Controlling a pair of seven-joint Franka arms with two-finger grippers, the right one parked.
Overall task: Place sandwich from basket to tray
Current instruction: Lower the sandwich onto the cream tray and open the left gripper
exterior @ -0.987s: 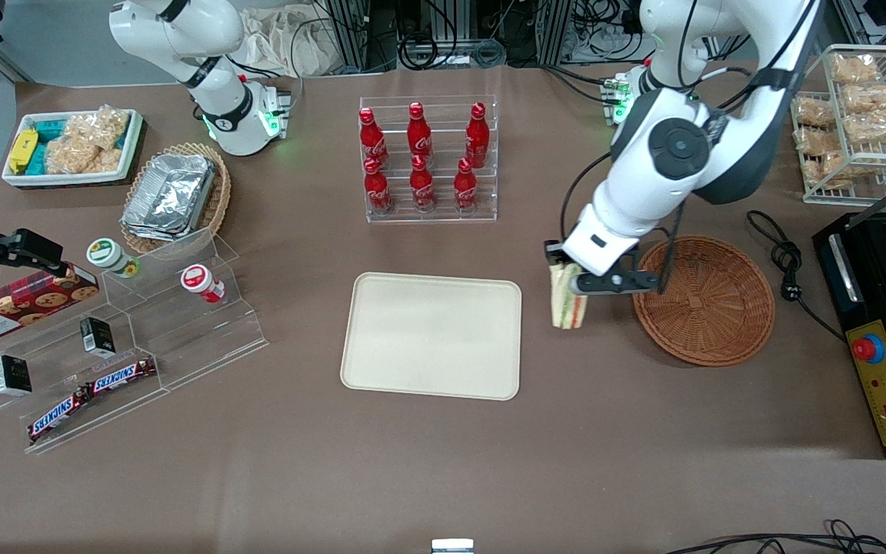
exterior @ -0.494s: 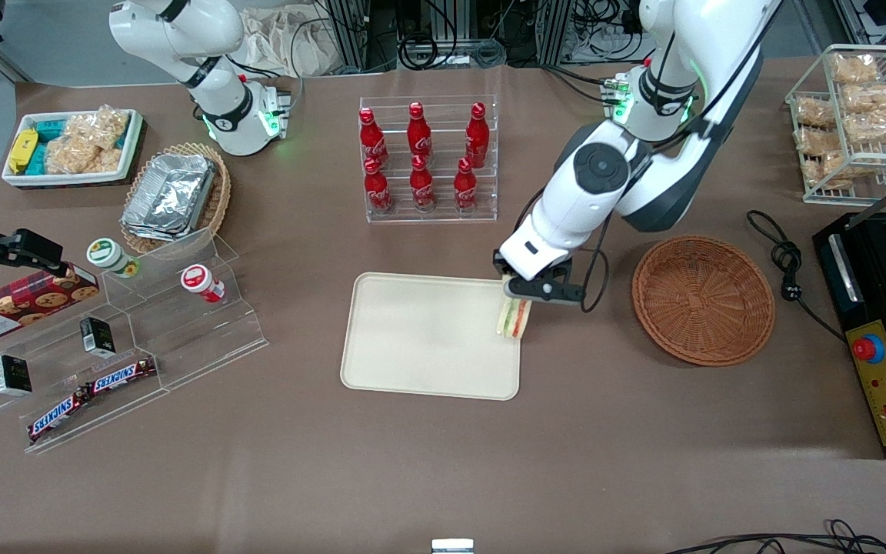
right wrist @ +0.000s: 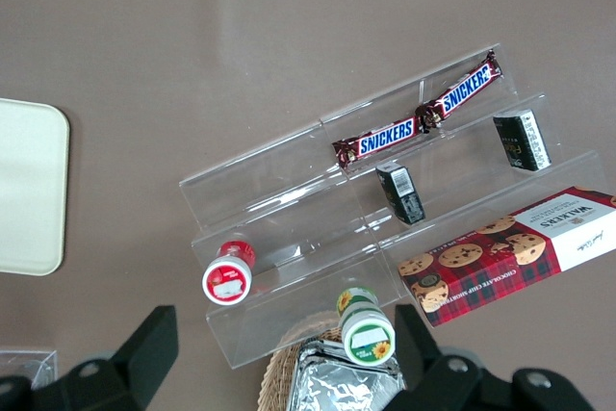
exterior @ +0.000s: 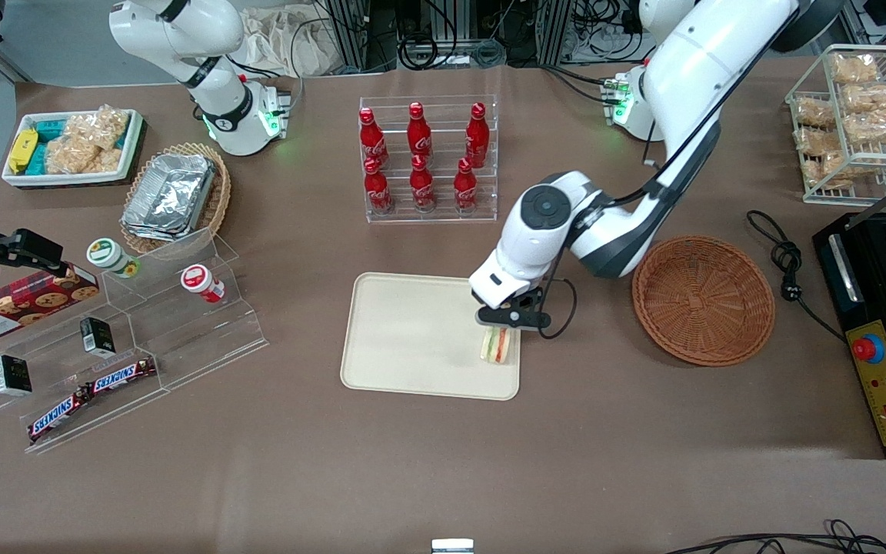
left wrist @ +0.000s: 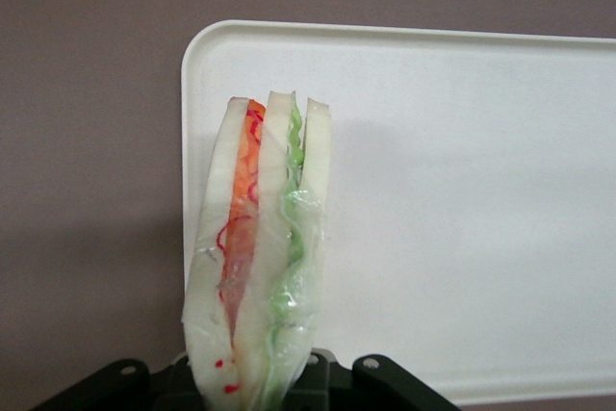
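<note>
My left gripper (exterior: pixel 506 323) is shut on the sandwich (exterior: pixel 496 345), a pale wedge with green, red and orange layers in clear wrap. It hangs just above the cream tray (exterior: pixel 412 338), over the tray's end nearest the basket. In the left wrist view the sandwich (left wrist: pixel 260 257) stands up from the gripper (left wrist: pixel 260 394) over the tray's rounded corner (left wrist: pixel 197 55). The reddish-brown wicker basket (exterior: pixel 703 298) lies empty on the table toward the working arm's end, apart from the tray.
A clear rack of red cola bottles (exterior: pixel 421 158) stands farther from the front camera than the tray. A stepped clear display (exterior: pixel 128 346) with snacks lies toward the parked arm's end. A black appliance (exterior: pixel 885 323) and its cable (exterior: pixel 785 269) lie beside the basket.
My left gripper carried the sandwich from beside the basket across the table to over the tray's end, then moved nearer the front camera and lower.
</note>
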